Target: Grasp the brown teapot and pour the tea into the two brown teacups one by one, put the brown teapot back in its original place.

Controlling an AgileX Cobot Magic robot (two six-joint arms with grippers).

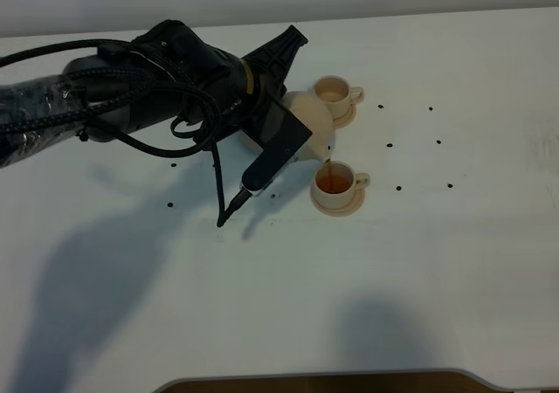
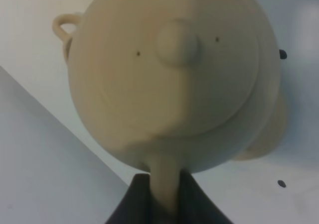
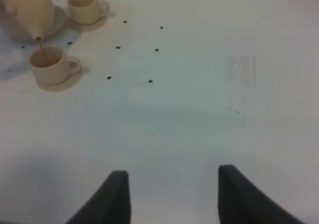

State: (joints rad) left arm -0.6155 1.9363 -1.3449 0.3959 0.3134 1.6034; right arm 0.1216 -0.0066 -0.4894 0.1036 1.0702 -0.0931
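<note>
White table (image 1: 437, 262), left pincer (image 2: 164, 186) pinching brown teapot (image 2: 169, 84) handle, spout over near teacup (image 1: 335, 182)

Open table (image 1: 419, 288) front and right — teapot (image 1: 313, 120), teacups (image 1: 336, 183), left arm (image 1: 175, 70) crowd centre-back

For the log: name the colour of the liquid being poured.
Reddish-brown, in the teacup; clearest in the exterior high view.

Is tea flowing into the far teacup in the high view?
No, the stream from the brown teapot falls into the near teacup.
</note>
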